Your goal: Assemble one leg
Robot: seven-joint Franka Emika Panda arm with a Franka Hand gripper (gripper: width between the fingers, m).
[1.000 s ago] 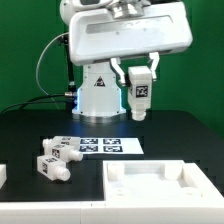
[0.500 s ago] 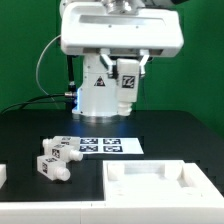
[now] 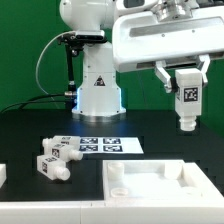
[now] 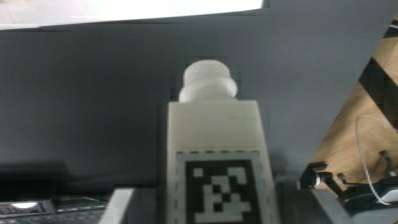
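My gripper (image 3: pixel 186 85) is shut on a white leg (image 3: pixel 187 104) with a black-and-white tag, held upright in the air at the exterior view's right, above the far right part of the white square panel (image 3: pixel 165 186). In the wrist view the leg (image 4: pixel 214 140) fills the middle, its rounded tip pointing away from me over the dark table. A finger (image 4: pixel 365 120) shows on each side of it. Three more legs (image 3: pixel 55 160) lie on the table at the exterior view's left.
The marker board (image 3: pixel 100 144) lies on the black table in front of the arm's white base (image 3: pixel 97 95). A white part (image 3: pixel 3 175) sits at the exterior view's left edge. A green wall stands behind.
The arm has swung from the middle to the exterior view's right, carrying the leg, which now hangs over the panel's right side.
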